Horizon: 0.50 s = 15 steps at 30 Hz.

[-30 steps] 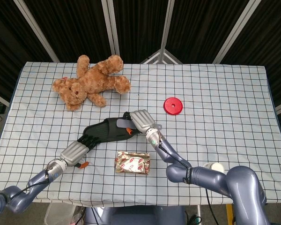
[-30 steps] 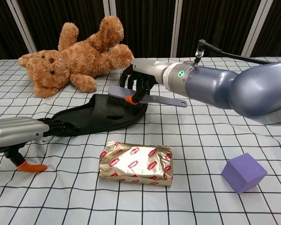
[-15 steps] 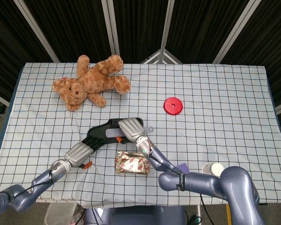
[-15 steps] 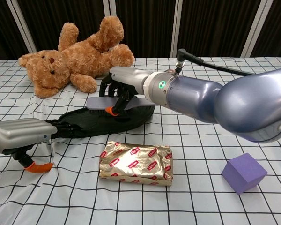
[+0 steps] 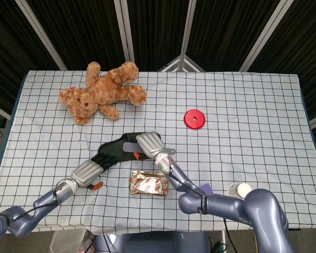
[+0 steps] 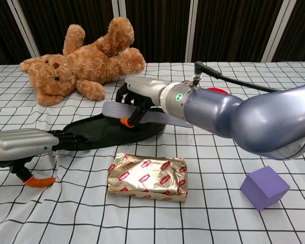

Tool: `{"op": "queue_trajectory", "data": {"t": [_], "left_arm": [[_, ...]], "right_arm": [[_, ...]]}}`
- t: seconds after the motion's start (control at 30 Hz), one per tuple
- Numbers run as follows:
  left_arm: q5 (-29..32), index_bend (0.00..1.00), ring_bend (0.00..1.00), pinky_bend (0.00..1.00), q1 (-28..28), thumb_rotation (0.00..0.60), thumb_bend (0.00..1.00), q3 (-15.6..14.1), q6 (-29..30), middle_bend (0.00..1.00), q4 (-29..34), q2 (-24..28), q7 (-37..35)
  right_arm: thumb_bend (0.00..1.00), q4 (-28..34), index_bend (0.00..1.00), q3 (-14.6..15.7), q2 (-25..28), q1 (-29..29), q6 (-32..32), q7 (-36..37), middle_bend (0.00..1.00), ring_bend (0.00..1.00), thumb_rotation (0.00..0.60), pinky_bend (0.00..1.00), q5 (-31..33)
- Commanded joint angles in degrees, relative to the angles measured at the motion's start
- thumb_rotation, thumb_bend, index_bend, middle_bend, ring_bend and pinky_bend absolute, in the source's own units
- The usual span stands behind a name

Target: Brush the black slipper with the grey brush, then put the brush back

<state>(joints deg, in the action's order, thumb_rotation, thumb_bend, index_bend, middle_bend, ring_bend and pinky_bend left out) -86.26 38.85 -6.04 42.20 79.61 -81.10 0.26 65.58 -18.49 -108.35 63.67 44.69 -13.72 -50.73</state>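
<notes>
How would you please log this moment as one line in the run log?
phase: brushing | right robot hand: holds grey brush on black slipper | left robot hand: holds slipper's end | brush not yet returned

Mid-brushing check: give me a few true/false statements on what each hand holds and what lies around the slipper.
1. The right hand holds the grey brush over the black slipper. True.
2. The left hand is off the slipper. False: its fingers grip the slipper's end.
3. The teddy bear lies behind the slipper. True.
4. The foil packet lies on the slipper. False: it lies on the cloth in front.
</notes>
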Motion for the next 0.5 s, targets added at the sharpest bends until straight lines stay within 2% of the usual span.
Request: {"op": "queue_trajectory", "data": {"t": [0.03,0.5], "left_arm": [[-0.08,0.00,0.03,0.03,-0.41,0.548,0.43,-0.34,0.51,0.01,-0.08,0.42,-0.23],[-0.06,0.00,0.02,0.03,-1.15,0.546,0.41,-0.83,1.70,0.00,0.78,1.02,0.78]], "right_arm": [[0.46,0.33,0.68,-0.22,0.79,-0.74,0.37,0.45,0.58,0.50,0.600,0.51,0.06],[0.46,-0.52,0.68,1.24,3.00,-3.62,-0.25,1.45,0.58,0.50,0.600,0.51,-0.12]]}}
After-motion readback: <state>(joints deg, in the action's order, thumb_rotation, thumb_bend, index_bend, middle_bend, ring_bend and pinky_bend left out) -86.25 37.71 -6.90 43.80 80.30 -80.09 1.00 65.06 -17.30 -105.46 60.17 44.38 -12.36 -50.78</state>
